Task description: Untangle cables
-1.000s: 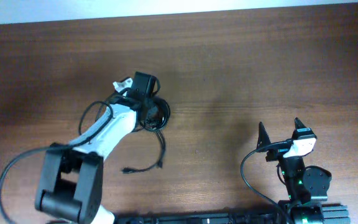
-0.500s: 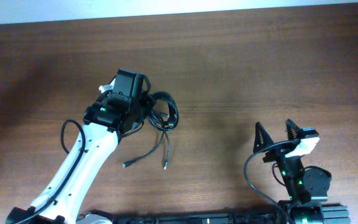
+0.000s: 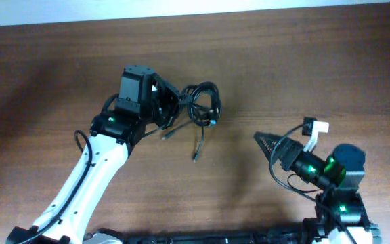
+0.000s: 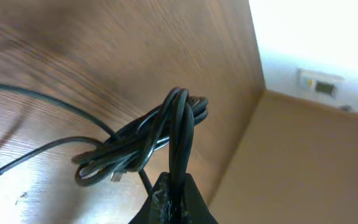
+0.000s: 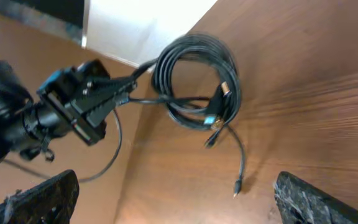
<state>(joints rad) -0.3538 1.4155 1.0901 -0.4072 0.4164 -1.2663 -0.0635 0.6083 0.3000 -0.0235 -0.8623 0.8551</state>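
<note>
The cables (image 3: 202, 105) are a tangled black coil hanging from my left gripper (image 3: 175, 107), which is shut on a strand at the coil's left side. Two loose plug ends trail down toward the table (image 3: 196, 156). In the left wrist view the fingertips (image 4: 166, 198) pinch a looped strand, and the coil (image 4: 143, 144) hangs beyond them. My right gripper (image 3: 263, 141) is open and empty, right of the coil and pointing left toward it. In the right wrist view the coil (image 5: 194, 78) hangs ahead between wide-spread fingers (image 5: 42, 199), well apart from them, and my left gripper (image 5: 86, 102) holds it.
The brown wooden table (image 3: 303, 61) runs under both arms. A thicker black wire loops beside the left arm (image 3: 80, 146). The table's far edge meets a pale wall (image 3: 249, 5).
My left gripper has carried the coil to the right and slightly away, with loose ends trailing. My right arm has swung left and tipped its open gripper toward the coil.
</note>
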